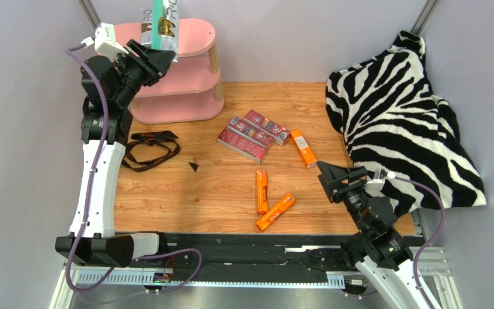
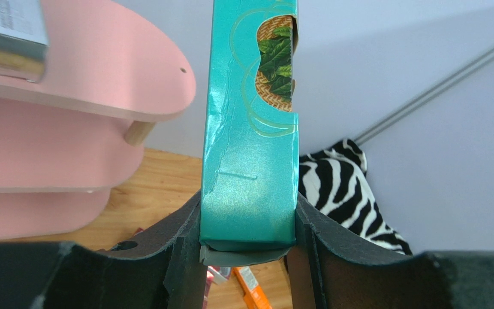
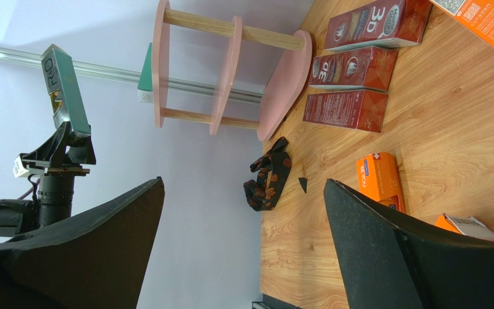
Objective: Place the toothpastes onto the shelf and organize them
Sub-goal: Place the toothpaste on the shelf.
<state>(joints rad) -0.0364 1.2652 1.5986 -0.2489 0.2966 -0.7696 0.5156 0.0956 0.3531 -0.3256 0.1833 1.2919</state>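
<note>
Up at the far left corner, my left claw pinches a silver carton by its lower end, both fingers pressed against its sides. It stands upright, teal face to the wrist camera, with a scalloped panel near the top showing green leaves on basket weave. From above I read "PRO" on its silver face. The right wrist view catches only "RO" with a gold mark under it. The carton hangs above and beside the top board of the shelf, not touching it. A second silver carton lies flat on that top board; its print is too blurred for me to read.

Three red cartons lie side by side at mid table, slanted and touching, two of them marked "3D" in white. One of the orange cartons sits just right of them, and the right wrist view shows "60ml" near its end. The other two lie nearer the front, close together. One of these carries a white cross badge.

My right claw hovers well above the table at the right front, spread wide with nothing between its fingers. It sits right of the front orange pair and apart from them, next to the zebra cloth.

A black strap lies in front of the shelf, well apart from the cartons.
</note>
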